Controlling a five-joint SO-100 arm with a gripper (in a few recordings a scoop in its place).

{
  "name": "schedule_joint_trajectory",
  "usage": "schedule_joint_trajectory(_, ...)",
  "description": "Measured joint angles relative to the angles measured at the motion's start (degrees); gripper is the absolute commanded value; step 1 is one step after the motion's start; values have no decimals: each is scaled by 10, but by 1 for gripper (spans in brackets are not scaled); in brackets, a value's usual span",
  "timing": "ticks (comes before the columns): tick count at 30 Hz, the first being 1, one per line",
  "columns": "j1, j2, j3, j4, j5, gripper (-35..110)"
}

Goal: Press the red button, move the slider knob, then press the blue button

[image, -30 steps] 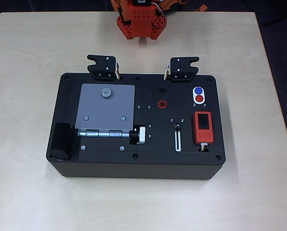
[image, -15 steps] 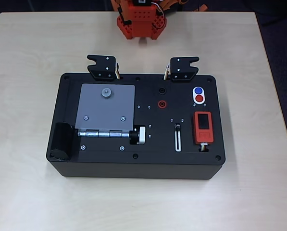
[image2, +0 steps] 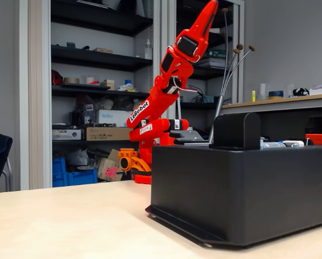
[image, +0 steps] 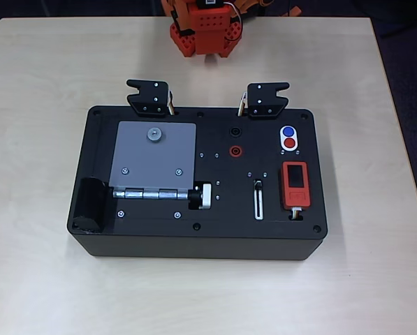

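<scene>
- Overhead view first: the black box (image: 198, 183) sits mid-table on the pale wooden table (image: 40, 77), and it's our landmark for everything.
- On the box's top face, toward its right side in this view, sits the white oval plate (image: 288, 138); the blue button (image: 288, 132) takes the half nearer the arm's base, the red button (image: 289, 144) touches in just below it.
- Just below that plate lies the red rectangular device (image: 295, 184) with its dark screen.
- Left of that device runs the narrow white-rimmed slot (image: 258, 201), and the slider knob (image: 258, 184) sits at the slot's upper end.
- Left half of the box: a grey hinged plate (image: 154, 155), with a silver-and-black cylindrical knob (image: 202, 196) at its lower right corner.
- Beyond the box's far edge stands the orange arm base (image: 205, 29).
- Fixed view from the side: the arm rears up behind the box, and the gripper (image2: 208, 12) points skyward, high above it, touching nothing.
- Its fingers look pressed together into one tapering tip; nothing is held.
</scene>
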Motion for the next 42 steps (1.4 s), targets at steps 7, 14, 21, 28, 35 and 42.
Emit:
schedule_joint_trajectory(7,-18,1,-39,123,-68,0)
schedule_joint_trajectory(14,-41,-58,-120,242,-137,0)
schedule_joint_trajectory(21,-72,-154,-209,397,-207,0)
schedule_joint_trajectory(28,-70,-262,-272,475,-282,0)
schedule_joint_trajectory(35,-66,-425,-406,596,-362,0)
schedule_joint_trajectory(42,-53,-541,-482,685,-388,5)
